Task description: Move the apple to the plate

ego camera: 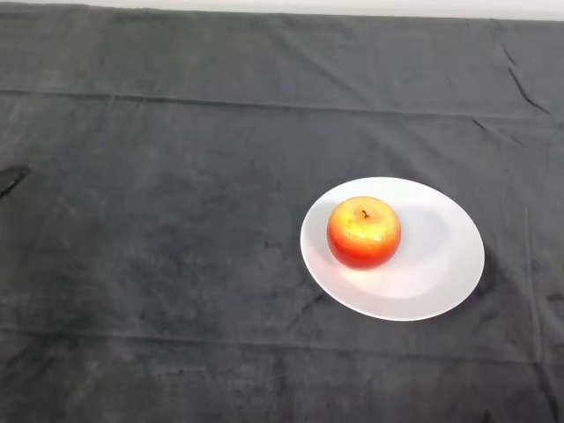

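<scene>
At the far left edge, halfway up, only a small black tip of the hand point(11, 179) shows against the cloth. Too little of it is in view to tell whether it is open or closed, and it holds nothing that can be seen. It is well apart from everything else.

A surface point(176, 282) under a dark grey cloth fills nearly the whole view. The cloth has long faint creases running across it and a few short wrinkles at the upper right.

Right of centre sits a round white plate point(445, 260), flat on the cloth. The apple point(364, 233) rests on the plate, in its left half and inside the rim. It stands upright with its short dark stem pointing up from a dimple. Its skin is glossy, yellow-orange around the top and deepening to red on the sides and lower part.
</scene>
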Motion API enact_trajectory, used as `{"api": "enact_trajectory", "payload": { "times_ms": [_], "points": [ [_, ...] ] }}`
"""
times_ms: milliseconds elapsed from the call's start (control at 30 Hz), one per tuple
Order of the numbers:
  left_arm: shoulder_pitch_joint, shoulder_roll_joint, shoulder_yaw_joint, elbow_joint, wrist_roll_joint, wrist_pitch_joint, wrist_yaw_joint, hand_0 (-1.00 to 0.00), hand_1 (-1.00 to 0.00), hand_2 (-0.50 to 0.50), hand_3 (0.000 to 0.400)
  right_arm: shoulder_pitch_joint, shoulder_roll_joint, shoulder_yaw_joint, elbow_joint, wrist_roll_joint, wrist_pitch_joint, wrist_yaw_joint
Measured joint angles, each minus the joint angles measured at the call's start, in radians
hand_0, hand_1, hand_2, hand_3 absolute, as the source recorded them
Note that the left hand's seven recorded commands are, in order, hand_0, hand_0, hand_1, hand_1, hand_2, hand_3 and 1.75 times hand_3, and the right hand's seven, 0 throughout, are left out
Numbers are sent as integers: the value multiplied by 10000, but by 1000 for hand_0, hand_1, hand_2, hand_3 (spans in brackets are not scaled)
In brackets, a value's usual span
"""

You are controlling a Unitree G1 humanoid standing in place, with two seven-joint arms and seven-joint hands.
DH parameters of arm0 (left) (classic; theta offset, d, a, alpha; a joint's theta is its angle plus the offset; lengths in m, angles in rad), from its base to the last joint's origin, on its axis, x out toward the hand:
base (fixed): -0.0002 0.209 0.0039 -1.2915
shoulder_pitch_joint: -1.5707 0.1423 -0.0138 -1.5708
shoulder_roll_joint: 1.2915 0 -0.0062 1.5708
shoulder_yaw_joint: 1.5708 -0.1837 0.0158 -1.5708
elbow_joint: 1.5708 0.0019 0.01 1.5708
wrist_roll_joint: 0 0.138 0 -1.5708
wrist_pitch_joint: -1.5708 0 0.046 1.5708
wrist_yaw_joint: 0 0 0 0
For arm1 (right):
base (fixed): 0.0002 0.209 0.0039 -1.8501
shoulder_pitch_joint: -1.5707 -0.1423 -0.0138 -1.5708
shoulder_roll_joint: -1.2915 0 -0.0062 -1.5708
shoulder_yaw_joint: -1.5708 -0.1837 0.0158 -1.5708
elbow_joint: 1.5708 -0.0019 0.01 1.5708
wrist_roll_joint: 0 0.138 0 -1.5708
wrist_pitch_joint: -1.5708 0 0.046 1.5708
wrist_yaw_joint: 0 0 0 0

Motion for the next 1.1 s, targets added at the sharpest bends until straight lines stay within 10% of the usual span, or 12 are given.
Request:
{"api": "enact_trajectory", "payload": {
  "times_ms": [1100],
  "points": [
    [0,-389,460,0,319,35,-635,0,0,0,0,0,0,0,0,0,0,0]
  ]
}}
